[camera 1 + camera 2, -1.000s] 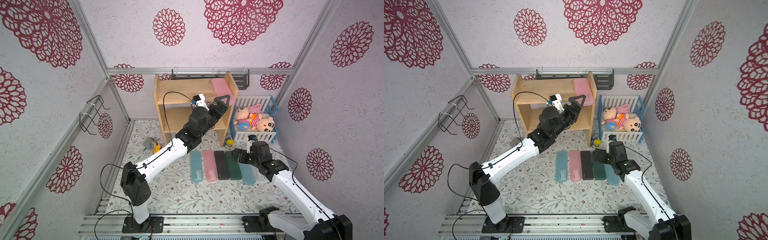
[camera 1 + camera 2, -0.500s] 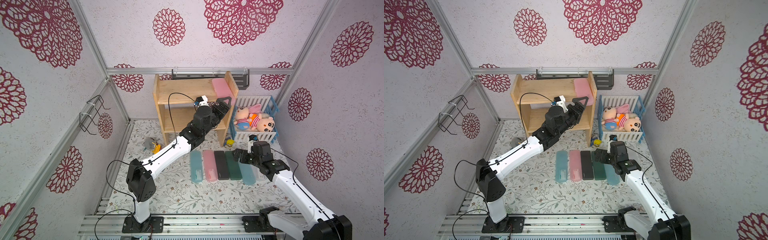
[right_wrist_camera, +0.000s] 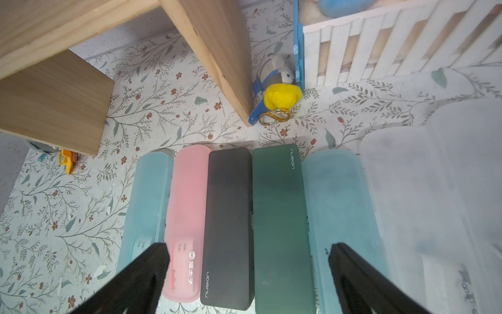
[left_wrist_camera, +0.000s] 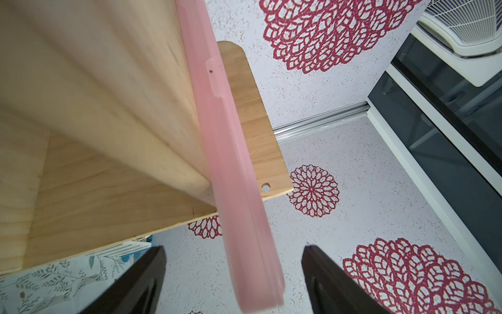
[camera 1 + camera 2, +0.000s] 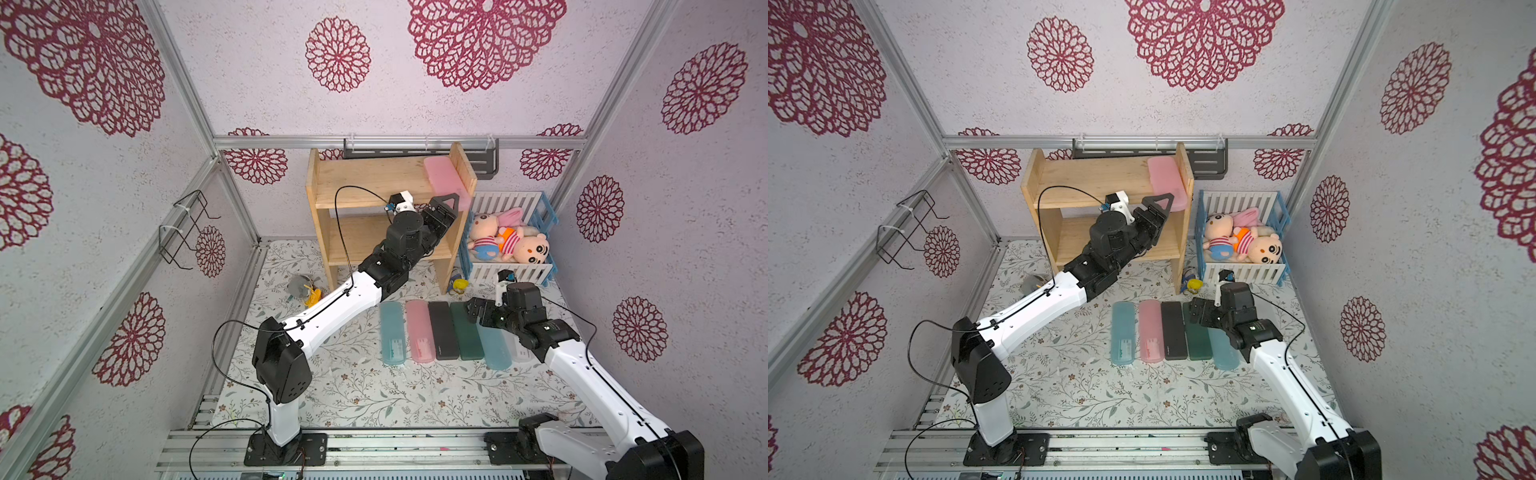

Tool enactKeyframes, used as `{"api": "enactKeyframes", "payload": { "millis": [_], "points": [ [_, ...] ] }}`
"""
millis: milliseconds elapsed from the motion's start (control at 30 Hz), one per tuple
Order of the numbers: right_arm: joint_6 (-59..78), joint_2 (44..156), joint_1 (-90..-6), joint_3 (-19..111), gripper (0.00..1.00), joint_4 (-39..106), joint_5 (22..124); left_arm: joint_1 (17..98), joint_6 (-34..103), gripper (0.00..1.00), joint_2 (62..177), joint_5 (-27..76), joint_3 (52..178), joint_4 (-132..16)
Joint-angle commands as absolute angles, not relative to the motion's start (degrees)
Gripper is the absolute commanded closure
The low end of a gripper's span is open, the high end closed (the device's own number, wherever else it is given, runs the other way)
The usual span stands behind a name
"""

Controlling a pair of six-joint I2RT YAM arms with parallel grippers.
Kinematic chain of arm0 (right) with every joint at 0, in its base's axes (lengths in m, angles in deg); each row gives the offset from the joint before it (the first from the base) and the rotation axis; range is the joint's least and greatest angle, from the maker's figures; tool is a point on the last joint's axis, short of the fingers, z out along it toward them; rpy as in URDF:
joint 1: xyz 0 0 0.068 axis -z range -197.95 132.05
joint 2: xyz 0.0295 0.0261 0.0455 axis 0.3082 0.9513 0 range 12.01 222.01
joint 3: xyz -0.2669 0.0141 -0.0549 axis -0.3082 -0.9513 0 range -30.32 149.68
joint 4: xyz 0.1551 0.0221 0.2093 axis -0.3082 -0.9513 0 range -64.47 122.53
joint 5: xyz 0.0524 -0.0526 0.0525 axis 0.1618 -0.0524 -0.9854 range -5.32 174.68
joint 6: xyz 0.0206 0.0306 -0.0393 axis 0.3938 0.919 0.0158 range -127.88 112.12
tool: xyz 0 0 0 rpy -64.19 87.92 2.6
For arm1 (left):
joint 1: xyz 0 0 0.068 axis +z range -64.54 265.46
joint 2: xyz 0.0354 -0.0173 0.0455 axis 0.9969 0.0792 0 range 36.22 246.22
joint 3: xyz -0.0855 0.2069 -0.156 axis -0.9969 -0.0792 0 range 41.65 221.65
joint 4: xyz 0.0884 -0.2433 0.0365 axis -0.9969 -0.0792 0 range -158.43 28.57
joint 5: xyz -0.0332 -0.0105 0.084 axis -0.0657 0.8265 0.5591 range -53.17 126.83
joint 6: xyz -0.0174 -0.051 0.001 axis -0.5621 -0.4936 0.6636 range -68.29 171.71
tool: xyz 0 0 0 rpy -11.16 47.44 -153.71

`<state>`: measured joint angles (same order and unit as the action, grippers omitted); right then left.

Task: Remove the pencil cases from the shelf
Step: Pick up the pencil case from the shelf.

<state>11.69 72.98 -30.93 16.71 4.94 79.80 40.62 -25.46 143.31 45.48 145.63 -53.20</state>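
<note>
Left gripper (image 4: 233,248) is open as I read it from my desk. Its two dark fingers (image 4: 135,280) flank the near end of the pink pencil case (image 4: 231,152), with a gap showing on both sides and no contact that I can make out. That case lies flat on the top board of the shelf (image 5: 374,174), at the right end against the side panel. Its near end juts out past the board's front edge.

The seven other cases lie on the floral mat (image 5: 353,395) in front of the shelf, side by side in one row with their long edges close or touching. I count a teal case (image 3: 150,195), a second pink case (image 3: 187,195), a black case (image 3: 229,204), a dark green case (image 3: 279,212), a light blue case (image 3: 336,206) and two frosted clear cases (image 3: 407,195).

Over that row hangs the right gripper (image 3: 248,246), roughly above the dark green case, spread wide with nothing between its fingers.

A yellow plush keyring (image 3: 282,95) sits on the mat by the shelf's right foot, just beside the white-and-blue crib (image 5: 511,272), which holds plush dolls (image 5: 507,241). A small grey toy (image 5: 301,286) lies near the shelf's left foot. A dark wall rack (image 5: 482,158) hangs behind the shelf.
</note>
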Motion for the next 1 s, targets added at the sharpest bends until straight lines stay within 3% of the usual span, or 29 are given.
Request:
{"api": "enactKeyframes", "payload": {
  "millis": [0,533,767,900,967],
  "points": [
    [11.02,72.03,-30.61,19.15,0.01,5.55,78.97,40.98,-24.84,0.21,142.22,46.13,145.74,-53.42],
    [11.72,71.59,-30.67,19.08,0.01,5.53,78.85,40.74,-24.85,0.21,140.86,46.78,145.04,-53.35],
    [11.46,72.03,-30.68,19.67,0.01,5.38,79.23,40.42,-23.64,0.11,140.14,49.14,146.13,-56.34],
    [11.43,72.37,-30.64,19.61,0.01,5.92,79.23,40.37,-22.87,0.22,139.52,50.96,146.24,-57.99],
    [11.78,72.23,-30.68,19.53,0.01,6.23,79.19,40.43,-22.65,0.33,139.18,51.83,146.16,-58.49]
  ]
}}
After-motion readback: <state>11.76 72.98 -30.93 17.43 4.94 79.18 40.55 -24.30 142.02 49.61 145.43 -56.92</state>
